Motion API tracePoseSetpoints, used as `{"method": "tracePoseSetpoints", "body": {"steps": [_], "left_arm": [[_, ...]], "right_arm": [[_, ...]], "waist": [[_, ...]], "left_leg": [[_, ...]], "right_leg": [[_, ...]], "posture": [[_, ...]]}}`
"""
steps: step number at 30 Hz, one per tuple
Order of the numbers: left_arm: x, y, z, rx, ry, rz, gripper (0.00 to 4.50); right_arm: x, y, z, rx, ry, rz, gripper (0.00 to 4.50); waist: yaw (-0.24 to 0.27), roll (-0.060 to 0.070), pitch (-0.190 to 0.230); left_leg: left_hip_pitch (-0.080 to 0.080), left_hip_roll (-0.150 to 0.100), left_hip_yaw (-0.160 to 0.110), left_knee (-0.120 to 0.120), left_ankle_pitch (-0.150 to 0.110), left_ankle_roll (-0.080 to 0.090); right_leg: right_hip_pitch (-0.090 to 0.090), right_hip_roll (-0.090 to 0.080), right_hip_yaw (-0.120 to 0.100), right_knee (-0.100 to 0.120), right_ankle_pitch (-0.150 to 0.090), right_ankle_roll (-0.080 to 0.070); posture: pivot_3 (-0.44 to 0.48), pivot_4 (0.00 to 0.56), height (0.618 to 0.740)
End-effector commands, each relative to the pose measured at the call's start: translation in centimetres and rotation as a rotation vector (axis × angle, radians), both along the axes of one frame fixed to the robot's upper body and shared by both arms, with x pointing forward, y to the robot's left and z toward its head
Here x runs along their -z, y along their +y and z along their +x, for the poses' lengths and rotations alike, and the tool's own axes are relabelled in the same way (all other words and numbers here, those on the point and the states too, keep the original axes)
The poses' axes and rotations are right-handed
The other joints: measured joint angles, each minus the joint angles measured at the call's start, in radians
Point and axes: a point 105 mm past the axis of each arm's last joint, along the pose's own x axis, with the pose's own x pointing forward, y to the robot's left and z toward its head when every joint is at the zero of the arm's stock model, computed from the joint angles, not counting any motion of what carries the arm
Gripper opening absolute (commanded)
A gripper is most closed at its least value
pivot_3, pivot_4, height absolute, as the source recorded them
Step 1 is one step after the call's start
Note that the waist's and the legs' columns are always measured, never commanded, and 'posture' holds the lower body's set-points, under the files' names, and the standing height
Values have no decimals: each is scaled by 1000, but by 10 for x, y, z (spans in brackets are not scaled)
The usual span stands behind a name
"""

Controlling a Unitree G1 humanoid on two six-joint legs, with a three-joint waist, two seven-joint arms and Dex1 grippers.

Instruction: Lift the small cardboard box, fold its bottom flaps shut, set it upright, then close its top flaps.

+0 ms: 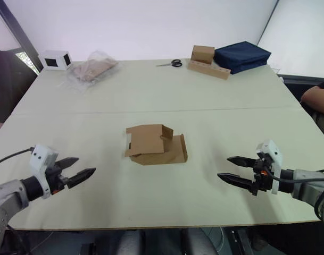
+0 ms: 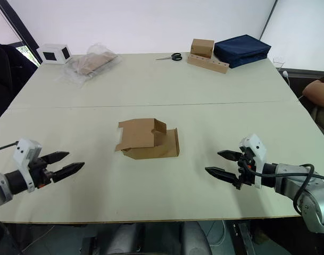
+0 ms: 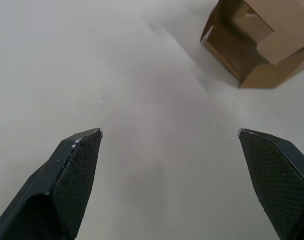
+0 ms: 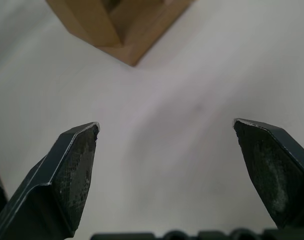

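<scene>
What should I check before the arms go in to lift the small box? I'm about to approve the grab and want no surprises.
1. Small cardboard box within reach, lying mid-table between both arms: ok.
2. Left gripper open and holding nothing: ok.
3. Right gripper open and holding nothing: ok.
4. Bare table between each gripper and the box: ok.
5. Box flaps: one flap hangs open over the top; which end is the bottom: cannot tell.
6. Scissors, plastic bag and navy bag sit along the far edge, away from the box: ok.
</scene>
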Motion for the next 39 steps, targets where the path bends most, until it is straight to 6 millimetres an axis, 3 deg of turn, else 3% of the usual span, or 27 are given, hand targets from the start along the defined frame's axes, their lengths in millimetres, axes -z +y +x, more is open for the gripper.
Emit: {"method": "tracePoseSetpoints", "body": {"steps": [1,5,9,14,20,26,39], "left_arm": [[-11,-2,5,37,76,-35,4471],[-31,-10,7,106,142,-180,4471],[-50,-25,10,227,222,-365,4471],[-41,-40,33,296,310,-451,4471],[-38,-54,64,304,394,-590,4471],[-35,-76,81,365,445,-637,4471],[-24,-102,83,430,567,-699,4471]], "right_arm": [[-20,3,5,0,-116,-5,4500],[-32,15,-2,-52,-142,14,4500],[-44,41,-10,-150,-152,31,4500],[-62,72,-11,-217,-250,52,4500],[-63,95,-22,-287,-288,-8,4500],[-54,93,-22,-259,-277,-142,4500],[-61,89,-20,-188,-267,-238,4500]], "waist": [[-2,0,0],[-4,0,0],[-6,0,0],[-4,1,0],[-3,0,0],[-5,0,0],[-4,-1,0]], "left_leg": [[0,0,0,0,0,0],[0,0,0,0,0,0],[0,0,0,0,0,0],[0,0,0,0,0,0],[-3,0,-1,2,0,0],[-3,-1,-1,2,0,0],[-4,-1,-1,2,0,0]], "right_leg": [[0,0,0,0,0,0],[0,0,0,0,0,0],[-1,0,0,1,0,0],[-1,0,0,1,0,0],[-3,0,-1,1,0,0],[-3,0,-1,2,0,0],[-4,0,0,2,0,0]], "posture": [[0,150,740],[0,150,740],[0,150,740],[0,150,740],[0,150,740],[0,150,740],[0,150,740]]}}
